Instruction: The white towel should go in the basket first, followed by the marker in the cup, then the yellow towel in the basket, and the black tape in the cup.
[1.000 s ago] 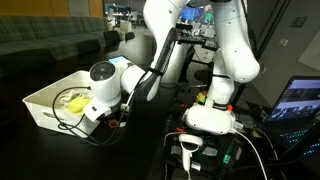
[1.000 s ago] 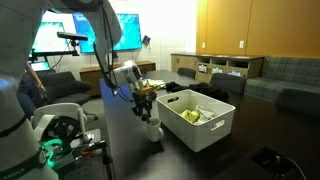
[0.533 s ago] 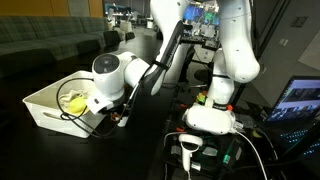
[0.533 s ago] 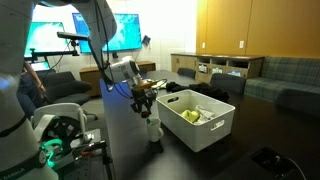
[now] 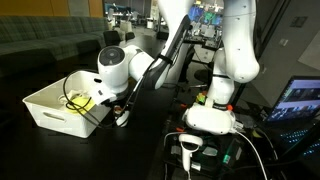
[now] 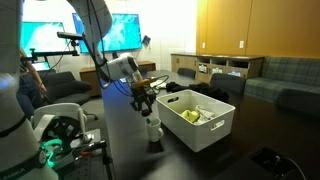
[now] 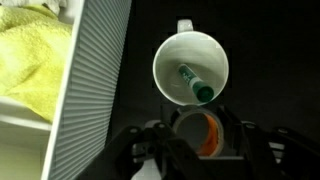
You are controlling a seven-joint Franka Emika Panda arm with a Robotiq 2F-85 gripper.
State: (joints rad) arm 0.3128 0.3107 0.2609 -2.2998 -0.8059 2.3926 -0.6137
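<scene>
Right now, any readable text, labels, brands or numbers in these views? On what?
No text can be read in any view.
Wall screens: lit, content too blurred to read.
Laptop screen: too small to read.
Marker in the cup: print too blurred to read.
Tape roll: no label visible.

Robotics lab set up in an office lounge. Lab side: white multi-joint robot arm point(image 5: 235, 50) mounted at a black tabletop point(image 6: 125, 145), large lit wall screens point(image 6: 127, 30), open lit laptop screen point(image 5: 300, 100). Lounge side: grey-green upholstered sofas point(image 6: 290, 75), low wooden shelf unit point(image 6: 215, 68), wood-panelled wall point(image 6: 250, 25).
</scene>
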